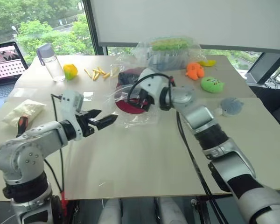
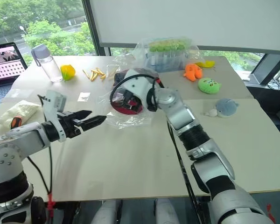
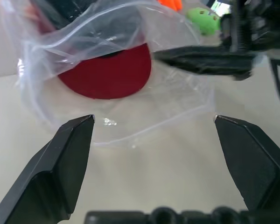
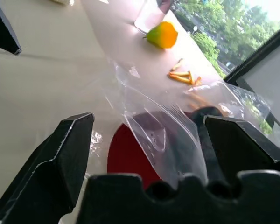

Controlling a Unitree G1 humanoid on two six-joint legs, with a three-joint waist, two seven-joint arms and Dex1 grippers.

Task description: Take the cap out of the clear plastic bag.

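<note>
Cap (image 3: 107, 74) lies inside the clear plastic bag (image 3: 177, 100) on the table (image 1: 140, 163), toward the far middle. Red brim shows plainly through the film; the dark crown behind it is mostly hidden by folds of plastic and by the right wrist housing in the head views.

Right gripper (image 4: 149, 135) is at the cap, jaws spread wide with a fold of bag film and the cap's edge between them; whether either finger touches the plastic cannot be made out. Nothing is clamped.

Left gripper (image 3: 154, 123) hovers on the near-left side of the cap, short of the bag's edge, fingers wide apart and empty.

Just behind the cap: a bagged tray of green items (image 1: 170, 51), outline blurred by its wrap. Right of the cap: orange plush (image 1: 194, 70), green plush (image 1: 212, 84), grey-blue plush (image 1: 231, 106). Left of the cap: yellow sticks (image 1: 98, 73), yellow-green fruit toy (image 1: 70, 71), water bottle (image 1: 50, 61). Far left, laptop (image 1: 4, 63), cut off by the frame, and a pale packet (image 1: 22, 112), contents unreadable.
</note>
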